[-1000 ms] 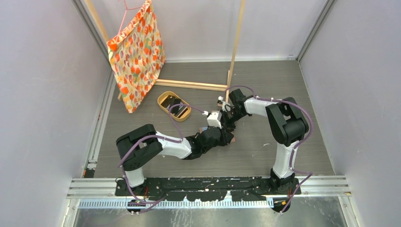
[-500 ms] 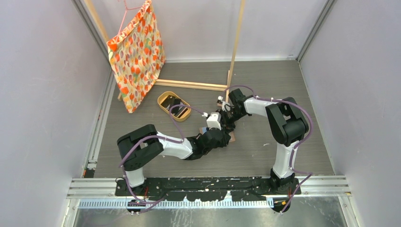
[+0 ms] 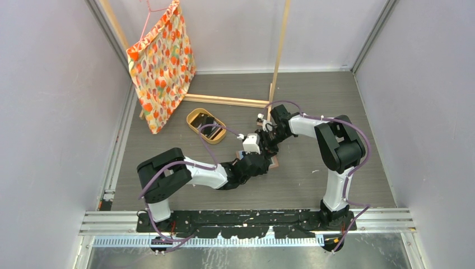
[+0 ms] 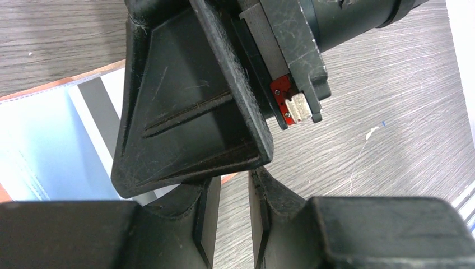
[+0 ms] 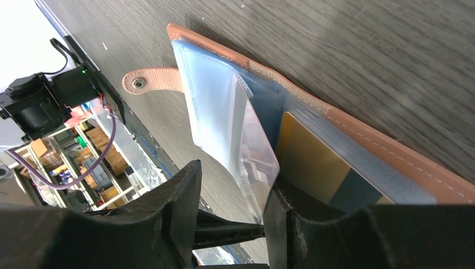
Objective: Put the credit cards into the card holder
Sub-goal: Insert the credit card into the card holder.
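Grey wood-look table fills the top view, between pale walls. Near its middle lies the card holder [image 3: 275, 162], and both the left gripper [image 3: 261, 163] and the right gripper [image 3: 268, 147] crowd over it. An oval tray [image 3: 193, 116] sits well to the left of the card holder. From the left wrist, the fingers [image 4: 204, 213] stand slightly apart, with only table between them, just beside the card holder's edge. From the right wrist, the card holder lies open on the table with a gold card [image 5: 308, 162] in its pocket. The jaws are apart, and a clear pocket leaf [image 5: 224, 112] passes between them, touching one finger.
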Controlling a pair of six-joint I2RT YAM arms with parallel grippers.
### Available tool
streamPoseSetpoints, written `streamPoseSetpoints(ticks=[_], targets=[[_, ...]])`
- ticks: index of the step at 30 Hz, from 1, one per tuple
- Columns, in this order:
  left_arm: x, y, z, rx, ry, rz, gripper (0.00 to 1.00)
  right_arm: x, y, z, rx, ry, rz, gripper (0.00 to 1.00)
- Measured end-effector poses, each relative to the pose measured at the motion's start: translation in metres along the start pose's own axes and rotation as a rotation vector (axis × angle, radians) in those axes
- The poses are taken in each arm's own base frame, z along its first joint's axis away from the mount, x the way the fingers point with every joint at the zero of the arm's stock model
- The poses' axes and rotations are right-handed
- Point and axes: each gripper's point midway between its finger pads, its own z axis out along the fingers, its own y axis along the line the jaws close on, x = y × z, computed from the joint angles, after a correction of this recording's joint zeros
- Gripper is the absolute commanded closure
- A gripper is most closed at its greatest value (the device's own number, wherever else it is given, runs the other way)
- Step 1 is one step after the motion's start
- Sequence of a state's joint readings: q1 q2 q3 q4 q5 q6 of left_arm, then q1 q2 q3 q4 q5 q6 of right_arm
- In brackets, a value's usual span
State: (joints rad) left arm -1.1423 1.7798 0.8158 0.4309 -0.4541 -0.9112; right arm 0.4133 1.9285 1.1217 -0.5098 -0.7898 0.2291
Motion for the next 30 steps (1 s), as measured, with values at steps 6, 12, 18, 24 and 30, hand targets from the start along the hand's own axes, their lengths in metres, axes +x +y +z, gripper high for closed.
streamPoseSetpoints(ticks=[6,12,18,24,30], targets=[[-0.002,0.004,-0.002,-0.024,-0.007,-0.008,0.73,-0.001,0.000,-0.001,0.001,-0.001,-0.014,0.48],[-0.002,0.011,-0.002,-0.056,-0.015,-0.009,0.74,-0.002,0.002,-0.004,0.004,-0.001,-0.026,0.44],[-0.002,0.016,-0.004,-0.070,-0.020,-0.014,0.74,-0.003,0.005,-0.008,0.014,-0.011,-0.055,0.39],[-0.001,0.023,-0.014,-0.052,-0.022,0.000,0.73,-0.002,0.006,-0.011,0.016,-0.008,-0.067,0.37],[-0.030,-0.003,-0.037,0.098,-0.074,-0.026,0.72,-0.001,0.006,-0.011,0.018,-0.005,-0.066,0.37]])
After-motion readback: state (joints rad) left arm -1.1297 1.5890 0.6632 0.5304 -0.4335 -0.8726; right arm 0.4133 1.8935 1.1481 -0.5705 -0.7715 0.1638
